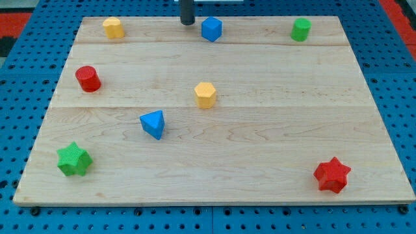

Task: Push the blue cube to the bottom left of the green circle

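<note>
The blue cube [211, 28] sits near the board's top edge, a little right of centre. The green circle [300, 29], a short cylinder, stands at the top right, well to the right of the cube at about the same height. My tip [187, 23] is at the top edge, just left of the blue cube with a small gap between them.
A yellow heart-shaped block [113, 27] is at the top left, a red cylinder [88, 78] on the left, a yellow hexagon [205, 95] near centre, a blue triangle [153, 123] below it, a green star [73, 159] bottom left, a red star [332, 174] bottom right.
</note>
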Available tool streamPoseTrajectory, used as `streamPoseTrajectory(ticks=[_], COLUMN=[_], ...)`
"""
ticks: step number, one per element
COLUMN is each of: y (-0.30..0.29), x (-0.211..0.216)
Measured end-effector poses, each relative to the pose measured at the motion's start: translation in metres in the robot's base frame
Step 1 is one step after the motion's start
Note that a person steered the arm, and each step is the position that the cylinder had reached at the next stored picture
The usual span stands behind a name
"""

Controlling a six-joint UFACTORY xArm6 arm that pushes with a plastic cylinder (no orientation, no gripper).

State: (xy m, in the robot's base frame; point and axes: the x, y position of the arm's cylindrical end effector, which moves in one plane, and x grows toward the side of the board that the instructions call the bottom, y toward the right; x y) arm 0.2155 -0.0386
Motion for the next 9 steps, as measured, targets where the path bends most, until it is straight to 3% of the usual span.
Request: streamPoseTrajectory(ticks=[1,3,5,6,8,9], y=[0.094,0.16,0.074,0.078,0.148,0.124], x=[0.0,0.014,0.008,0.022,0.037,0.055])
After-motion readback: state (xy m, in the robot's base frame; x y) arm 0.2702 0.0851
